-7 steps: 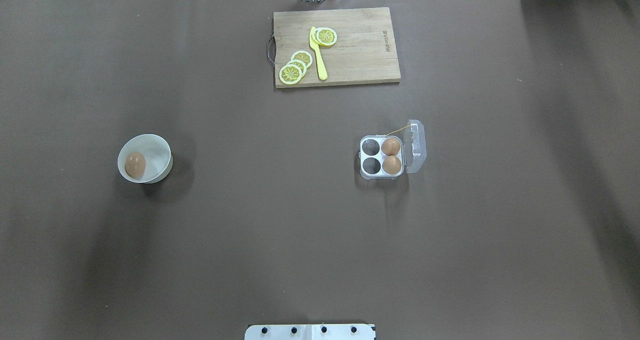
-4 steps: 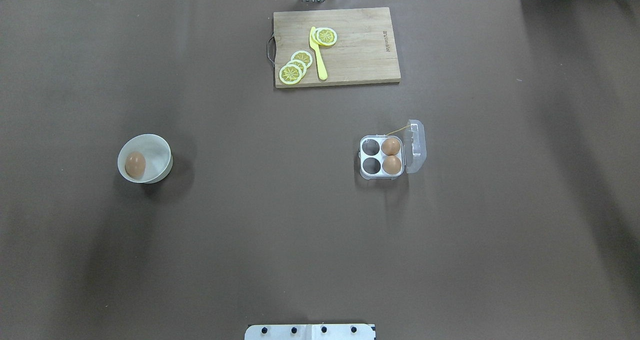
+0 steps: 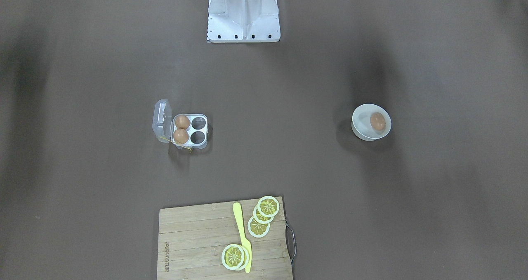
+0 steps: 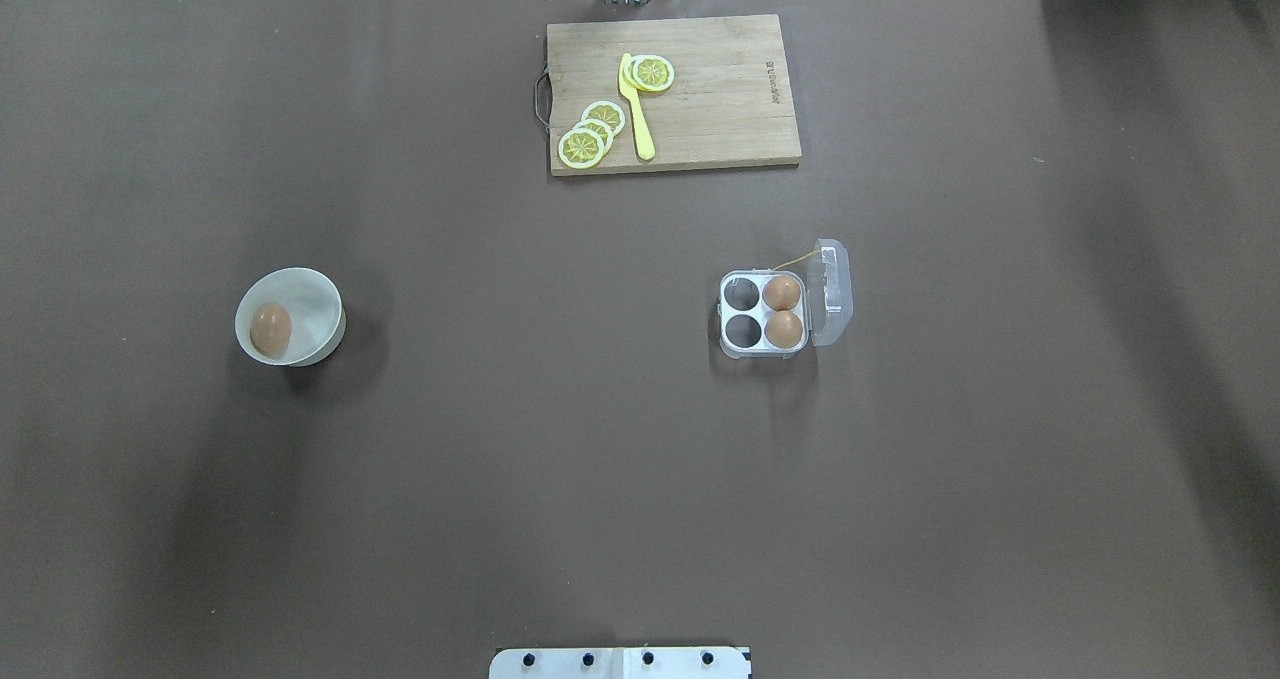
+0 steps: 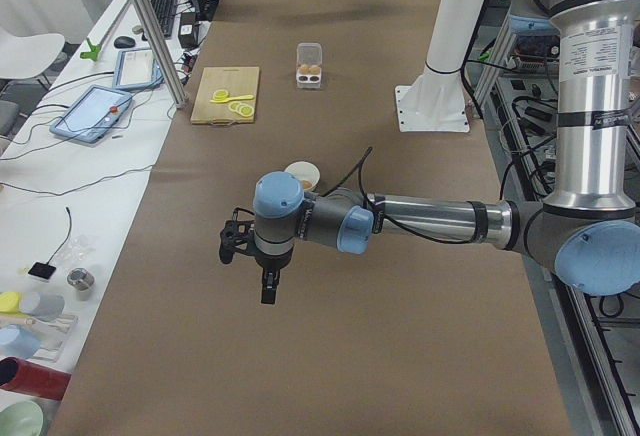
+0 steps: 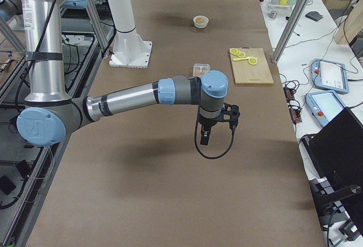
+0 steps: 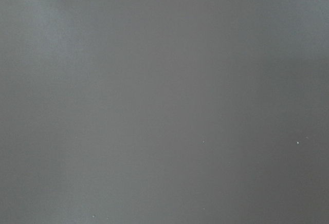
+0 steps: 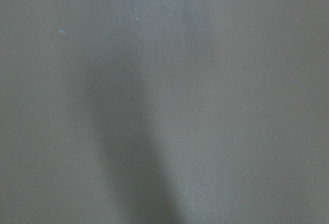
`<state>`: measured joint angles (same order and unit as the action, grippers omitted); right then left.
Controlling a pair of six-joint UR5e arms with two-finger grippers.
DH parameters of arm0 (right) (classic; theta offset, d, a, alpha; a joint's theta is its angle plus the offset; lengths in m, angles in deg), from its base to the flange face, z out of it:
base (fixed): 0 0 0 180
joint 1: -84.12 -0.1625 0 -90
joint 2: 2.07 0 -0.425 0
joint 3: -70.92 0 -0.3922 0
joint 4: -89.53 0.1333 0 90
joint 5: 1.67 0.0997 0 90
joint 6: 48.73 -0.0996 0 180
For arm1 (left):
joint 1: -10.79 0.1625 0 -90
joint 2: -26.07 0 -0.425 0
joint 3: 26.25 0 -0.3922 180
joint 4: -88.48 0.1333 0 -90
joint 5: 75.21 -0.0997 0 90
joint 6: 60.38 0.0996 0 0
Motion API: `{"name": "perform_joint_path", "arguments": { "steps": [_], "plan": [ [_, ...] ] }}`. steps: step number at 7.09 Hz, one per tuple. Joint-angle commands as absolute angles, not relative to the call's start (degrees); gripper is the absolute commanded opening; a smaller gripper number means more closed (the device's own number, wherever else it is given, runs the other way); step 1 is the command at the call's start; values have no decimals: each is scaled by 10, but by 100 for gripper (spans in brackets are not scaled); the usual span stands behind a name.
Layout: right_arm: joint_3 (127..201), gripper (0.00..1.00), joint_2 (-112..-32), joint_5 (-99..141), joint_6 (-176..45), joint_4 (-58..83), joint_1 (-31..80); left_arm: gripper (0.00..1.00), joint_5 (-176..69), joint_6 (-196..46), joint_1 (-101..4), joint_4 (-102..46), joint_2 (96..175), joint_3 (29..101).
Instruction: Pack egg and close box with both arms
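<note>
One brown egg (image 4: 270,328) lies in a round white bowl (image 4: 315,304) on the table's left half; it also shows in the front view (image 3: 377,121). The clear box (image 4: 741,347) stands right of centre with its lid (image 4: 832,291) open to the right. Two eggs (image 4: 783,310) fill its right cells and the two left cells are empty. A yellow string (image 4: 795,259) trails from its far corner. The left gripper (image 5: 268,291) and the right gripper (image 6: 204,137) show only in the side views, held above bare table; I cannot tell whether they are open or shut.
A wooden cutting board (image 4: 720,109) with lemon slices (image 4: 590,134) and a yellow knife (image 4: 635,109) lies at the far middle edge. The white robot base (image 3: 243,14) stands at the near edge. Both wrist views show only brown table cover.
</note>
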<state>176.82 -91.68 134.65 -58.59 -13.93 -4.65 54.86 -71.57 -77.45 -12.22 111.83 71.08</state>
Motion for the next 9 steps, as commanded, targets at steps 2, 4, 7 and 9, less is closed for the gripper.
{"name": "perform_joint_path", "arguments": {
  "steps": [2,4,7,9],
  "plan": [
    [1768,100,-916,1346,-588,-139,-46,98,549,-713,-773,-123,1118,701],
    [1769,100,-915,1346,-588,-140,-46,98,550,-723,-772,-130,1118,702],
    [1772,100,-916,1347,-589,-141,-46,98,550,-740,-770,-130,1157,703],
    [1772,100,-916,1347,-589,-142,-46,97,558,-762,-760,-159,1162,712]
  ]
}}
